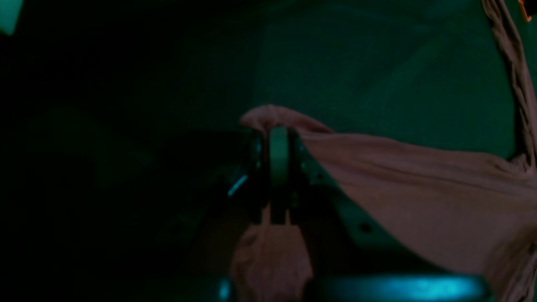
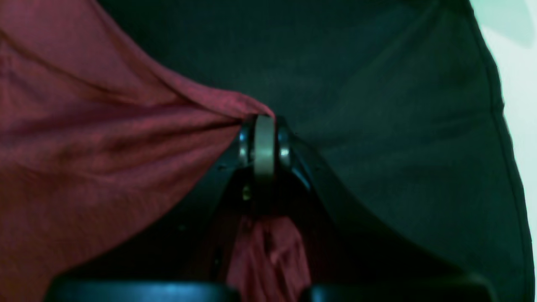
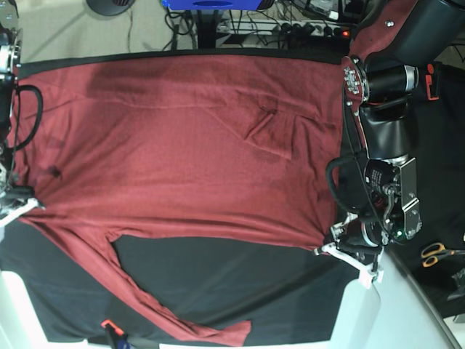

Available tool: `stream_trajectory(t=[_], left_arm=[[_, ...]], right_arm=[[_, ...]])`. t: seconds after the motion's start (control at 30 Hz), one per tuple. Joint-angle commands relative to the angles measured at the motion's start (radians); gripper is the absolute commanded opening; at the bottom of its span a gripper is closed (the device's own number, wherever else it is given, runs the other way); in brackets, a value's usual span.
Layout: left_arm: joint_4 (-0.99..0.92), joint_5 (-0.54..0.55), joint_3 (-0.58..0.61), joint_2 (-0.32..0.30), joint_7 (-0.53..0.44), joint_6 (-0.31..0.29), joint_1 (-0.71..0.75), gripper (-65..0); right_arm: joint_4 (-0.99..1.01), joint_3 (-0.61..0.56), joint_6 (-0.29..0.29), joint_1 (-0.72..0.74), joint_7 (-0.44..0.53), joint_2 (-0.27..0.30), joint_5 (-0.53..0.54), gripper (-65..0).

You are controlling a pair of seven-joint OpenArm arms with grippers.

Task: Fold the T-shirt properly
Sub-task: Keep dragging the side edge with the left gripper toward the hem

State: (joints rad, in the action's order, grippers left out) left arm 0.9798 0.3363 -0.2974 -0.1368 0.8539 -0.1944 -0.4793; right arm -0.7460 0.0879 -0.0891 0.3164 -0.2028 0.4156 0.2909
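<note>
The brick-red T-shirt (image 3: 182,145) is spread wide between both arms over the black table cover (image 3: 240,280). One long sleeve (image 3: 160,302) trails toward the near edge. At the right of the base view, my left gripper (image 3: 330,251) is shut on the shirt's corner. In its wrist view the jaws (image 1: 279,126) pinch a fold and the cloth (image 1: 419,188) runs off to the right. On the left edge of the base view, my right gripper (image 3: 18,211) is shut on the opposite corner. Its wrist view shows the jaws (image 2: 264,121) clamped on red fabric (image 2: 84,147) stretching left.
Orange-handled scissors (image 3: 436,253) lie off the table to the right of the left arm. A small orange-tipped tool (image 3: 109,325) sits at the near edge by the sleeve. Cables and a power strip (image 3: 312,29) lie on the floor beyond the table's far edge.
</note>
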Motion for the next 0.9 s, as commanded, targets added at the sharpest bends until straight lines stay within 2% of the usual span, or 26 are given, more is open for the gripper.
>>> stream_trajectory(t=[0.0, 0.27, 0.43, 0.87], left_arm=[[0.017, 0.008, 0.000, -0.010, -0.017, -0.006, -0.032, -65.0], [0.024, 0.008, 0.000, -0.008, -0.017, -0.006, -0.008, -65.0], [0.024, 0.008, 0.000, -0.008, -0.017, -0.006, 0.001, -65.0], [0.026, 0.008, 0.000, -0.008, -0.017, -0.007, 0.023, -65.0]], right_arm=[[-0.017, 0.002, 0.004, 0.028, 0.027, 0.024, 0.003, -65.0], [-0.011, -0.006, 0.001, 0.042, 0.024, 0.024, 0.003, -65.0], [-0.011, -0.070, -0.018, 0.045, 0.026, 0.026, 0.003, -65.0], [0.069, -0.072, -0.019, 0.088, 0.026, 0.026, 0.003, -65.0]])
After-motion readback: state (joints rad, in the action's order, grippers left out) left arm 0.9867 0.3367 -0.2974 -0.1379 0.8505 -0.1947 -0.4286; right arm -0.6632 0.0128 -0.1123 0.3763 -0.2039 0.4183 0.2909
